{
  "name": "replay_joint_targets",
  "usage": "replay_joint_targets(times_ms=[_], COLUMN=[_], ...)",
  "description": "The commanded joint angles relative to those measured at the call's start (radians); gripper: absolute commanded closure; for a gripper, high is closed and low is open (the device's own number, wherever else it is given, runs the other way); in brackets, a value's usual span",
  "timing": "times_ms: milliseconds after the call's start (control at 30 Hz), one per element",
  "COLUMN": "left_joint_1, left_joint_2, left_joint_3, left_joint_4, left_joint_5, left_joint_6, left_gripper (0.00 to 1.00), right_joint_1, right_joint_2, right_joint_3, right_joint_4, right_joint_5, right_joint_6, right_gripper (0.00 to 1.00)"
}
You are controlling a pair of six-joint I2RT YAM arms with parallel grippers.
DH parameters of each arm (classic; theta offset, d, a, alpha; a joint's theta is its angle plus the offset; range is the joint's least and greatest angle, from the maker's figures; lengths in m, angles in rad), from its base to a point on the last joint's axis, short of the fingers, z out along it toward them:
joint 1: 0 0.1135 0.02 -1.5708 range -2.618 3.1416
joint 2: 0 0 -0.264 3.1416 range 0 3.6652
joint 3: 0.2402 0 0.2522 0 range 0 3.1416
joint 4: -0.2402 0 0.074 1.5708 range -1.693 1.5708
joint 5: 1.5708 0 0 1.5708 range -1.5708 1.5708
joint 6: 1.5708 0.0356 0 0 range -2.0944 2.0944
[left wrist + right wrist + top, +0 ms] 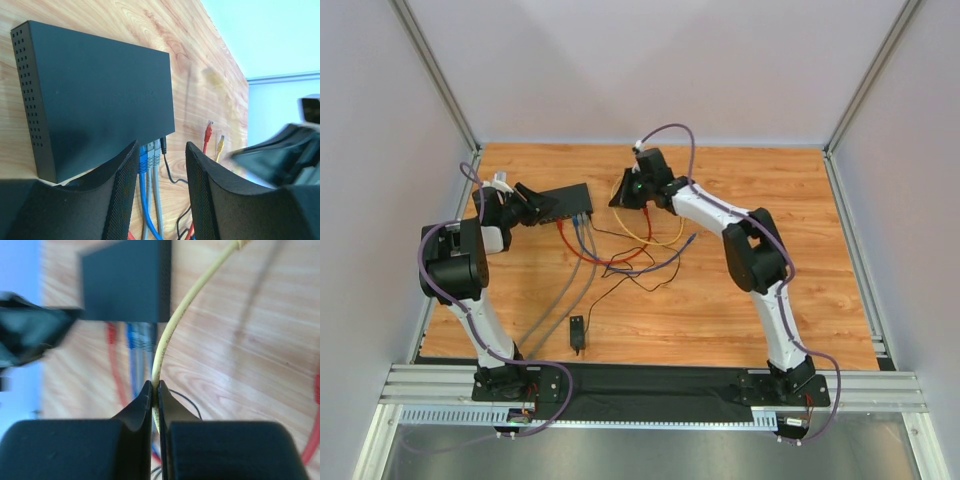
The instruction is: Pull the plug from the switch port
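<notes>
Switch point(565, 200) is lying flat toward the far left of the tabletop point(770, 330), with a red cable point(114, 355), a blue cable point(135, 340) and grey ones running into its port edge. The right gripper point(154, 387) is pinching the yellow cable point(185, 305) by its sheath, jaws nearly closed on it. The left gripper point(163, 150) is hanging by the port edge with its jaws part open, gripping nothing.

The yellow cable is not ending in a port. A yellow plug point(220, 142) is lying loose on the wood, apart from the switch.

The likely trouble is twofold. Nothing is bracing the switch, so a pull on a seated plug risks dragging the whole box. And the thin sheath may be slipping through the jaws instead of carrying the pull, with the plug's latch not pressed.
</notes>
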Motion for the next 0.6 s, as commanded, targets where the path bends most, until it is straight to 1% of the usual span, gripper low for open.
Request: replay_joint_targets(times_ms=[0, 33, 100, 133, 167, 233, 300, 333, 367, 467, 500, 567], left_joint_1=[0.007, 0.009, 0.01, 0.012, 0.013, 0.018, 0.019, 0.018, 0.018, 0.019, 0.019, 0.019], left_joint_2=[-0.023, -0.023, -0.022, -0.023, -0.023, -0.022, -0.022, -0.022, -0.023, -0.025, -0.023, -0.023], left_joint_3=[-0.007, -0.008, -0.012, -0.012, -0.013, -0.016, -0.019, -0.019, -0.021, -0.024, -0.025, -0.025], left_joint_4=[0.075, 0.075, 0.08, 0.08, 0.083, 0.092, 0.098, 0.1, 0.102, 0.106, 0.114, 0.117], left_joint_5=[0.019, 0.023, 0.024, 0.024, 0.024, 0.027, 0.029, 0.03, 0.03, 0.029, 0.03, 0.032], left_joint_6=[-0.007, -0.008, -0.008, -0.008, -0.01, -0.018, -0.021, -0.022, -0.022, -0.024, -0.028, -0.03], left_gripper=[0.5, 0.5, 0.5, 0.5, 0.5, 0.5, 0.5, 0.5, 0.5, 0.5, 0.5, 0.5], right_joint_1=[-0.06, -0.069, -0.107, -0.124, -0.156, -0.205, -0.23, -0.253, -0.265, -0.31, -0.314, -0.316], right_joint_2=[-0.226, -0.255, -0.333, -0.354, -0.392, -0.433, -0.49, -0.51, -0.55, -0.616, -0.633, -0.653], right_joint_3=[-0.069, -0.092, -0.181, -0.206, -0.239, -0.269, -0.278, -0.281, -0.303, -0.341, -0.352, -0.369], right_joint_4=[0.281, 0.364, 0.454, 0.524, 0.54, 0.526, 0.45, 0.336, 0.24, 0.136, 0.073, 0.002], right_joint_5=[-0.163, -0.173, -0.215, -0.231, -0.251, -0.251, -0.207, -0.173, -0.1, 0.01, 0.098, 0.204], right_joint_6=[0.191, 0.203, 0.287, 0.321, 0.356, 0.357, 0.259, 0.212, 0.118, 0.024, -0.037, -0.094], right_gripper=[1.0, 1.0, 1.0, 1.0, 1.0, 1.0, 1.0, 1.0, 1.0, 1.0, 1.0, 1.0])
